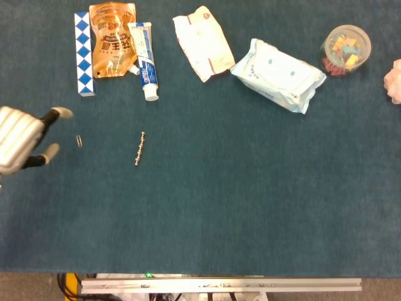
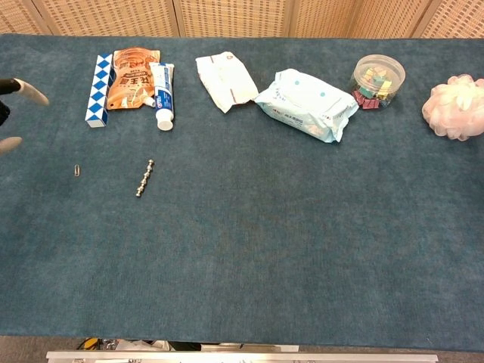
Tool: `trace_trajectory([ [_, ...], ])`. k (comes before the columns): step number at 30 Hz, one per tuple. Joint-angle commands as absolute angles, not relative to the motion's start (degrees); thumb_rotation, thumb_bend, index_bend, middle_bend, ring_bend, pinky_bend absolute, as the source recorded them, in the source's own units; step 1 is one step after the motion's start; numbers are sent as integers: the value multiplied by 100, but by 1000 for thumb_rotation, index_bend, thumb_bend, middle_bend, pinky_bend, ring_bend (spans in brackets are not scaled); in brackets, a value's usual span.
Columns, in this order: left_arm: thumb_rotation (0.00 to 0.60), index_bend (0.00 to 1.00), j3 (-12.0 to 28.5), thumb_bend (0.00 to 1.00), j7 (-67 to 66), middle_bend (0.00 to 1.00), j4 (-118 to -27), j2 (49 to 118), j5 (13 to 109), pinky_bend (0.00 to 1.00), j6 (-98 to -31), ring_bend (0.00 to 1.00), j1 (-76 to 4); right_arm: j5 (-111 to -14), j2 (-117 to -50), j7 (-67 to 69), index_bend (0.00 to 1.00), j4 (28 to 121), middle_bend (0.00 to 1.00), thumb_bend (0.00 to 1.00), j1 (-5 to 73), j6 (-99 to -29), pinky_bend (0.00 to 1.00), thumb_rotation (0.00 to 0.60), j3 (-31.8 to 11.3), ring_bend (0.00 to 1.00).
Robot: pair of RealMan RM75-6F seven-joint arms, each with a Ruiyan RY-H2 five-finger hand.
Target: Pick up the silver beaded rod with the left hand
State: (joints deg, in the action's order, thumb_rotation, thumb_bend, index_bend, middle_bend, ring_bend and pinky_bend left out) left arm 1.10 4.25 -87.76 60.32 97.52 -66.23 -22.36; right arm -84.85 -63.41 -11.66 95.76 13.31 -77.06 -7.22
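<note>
The left hand (image 1: pixel 19 139) hovers at the tabletop's (image 1: pixel 250 188) left edge, fingers spread and empty, near the untouched silver beaded rod (image 1: pixel 140 148).

Left robot hand (image 1: pixel 19 139) apparently open, empty.

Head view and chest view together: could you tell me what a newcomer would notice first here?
Probably the left hand at the table's left edge, fingers apart and holding nothing, just left of a paper clip. Next, the silver beaded rod lying alone on the blue cloth, right of the clip. Along the far side sits a row of clutter, from the orange pouch to the pink puff.
</note>
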Motion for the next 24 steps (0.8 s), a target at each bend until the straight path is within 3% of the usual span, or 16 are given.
trace_trajectory([
  [1,600,320,17,379,631,898,-8766,6074,9918,841,-6139,856,-2645,-8468,-6353,-1176,363,9573,415,330,1343,-7689,344,600,-709,315],
  [7,600,333,-58,540,486,942,-8840,6168,9884,863,-5299,898,-3186,-8449,-6336,-1200,364,9599,415,329,1349,-7724,344,600,-703,315],
  [24,600,314,-124,580,-256,935,-8680,6977,10028,864,-4626,897,-4033,-8254,-6417,-1326,363,9621,415,330,1308,-7765,345,600,-655,321],
])
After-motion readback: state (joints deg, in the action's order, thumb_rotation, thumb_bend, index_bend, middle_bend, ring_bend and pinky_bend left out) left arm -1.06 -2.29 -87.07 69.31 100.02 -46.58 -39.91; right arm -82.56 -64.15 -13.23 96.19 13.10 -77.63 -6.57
